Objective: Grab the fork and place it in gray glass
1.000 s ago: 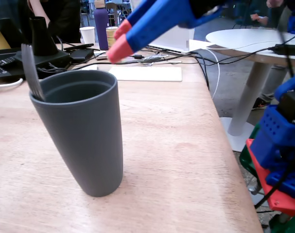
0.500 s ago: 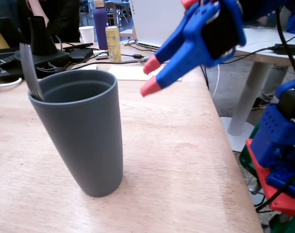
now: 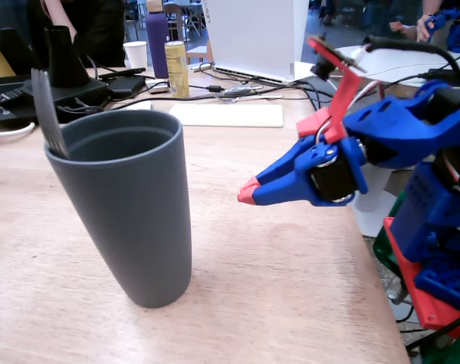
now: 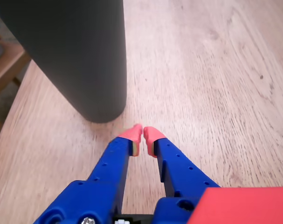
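Note:
The gray glass (image 3: pixel 131 205) stands upright on the wooden table at the left of the fixed view. The fork (image 3: pixel 46 114) stands inside it, leaning on the left rim, tines sticking up above the rim. My blue gripper with red tips (image 3: pixel 247 195) hovers above the table to the right of the glass, apart from it, shut and empty. In the wrist view the glass (image 4: pixel 80 56) fills the upper left, and the gripper (image 4: pixel 142 132) sits just below its base with its tips nearly touching. The fork does not show in the wrist view.
At the back of the table stand a gold can (image 3: pixel 176 68), a small white paper cup (image 3: pixel 136 54), a purple bottle (image 3: pixel 158 38), a laptop (image 3: pixel 256 38), a white pad (image 3: pixel 226 114) and cables. The table's right edge (image 3: pixel 381 296) runs beside the arm's base.

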`<act>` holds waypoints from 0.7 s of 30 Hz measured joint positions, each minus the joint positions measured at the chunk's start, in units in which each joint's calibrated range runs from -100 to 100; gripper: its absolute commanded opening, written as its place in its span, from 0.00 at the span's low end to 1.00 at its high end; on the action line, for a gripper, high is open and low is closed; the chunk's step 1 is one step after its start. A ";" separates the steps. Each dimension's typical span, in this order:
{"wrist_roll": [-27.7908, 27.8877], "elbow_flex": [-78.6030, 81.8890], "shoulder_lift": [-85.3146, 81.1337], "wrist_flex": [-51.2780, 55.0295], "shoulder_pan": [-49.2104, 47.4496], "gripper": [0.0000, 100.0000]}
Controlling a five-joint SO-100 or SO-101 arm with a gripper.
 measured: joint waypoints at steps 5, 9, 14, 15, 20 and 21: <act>-0.24 3.61 -5.27 2.73 0.00 0.00; -0.24 3.79 -9.60 11.18 0.00 0.00; 0.15 3.79 -10.03 11.84 0.00 0.00; 0.15 3.79 -10.03 11.84 0.00 0.00; 0.15 3.79 -10.03 11.84 0.00 0.00; 0.15 3.79 -10.03 11.84 0.00 0.00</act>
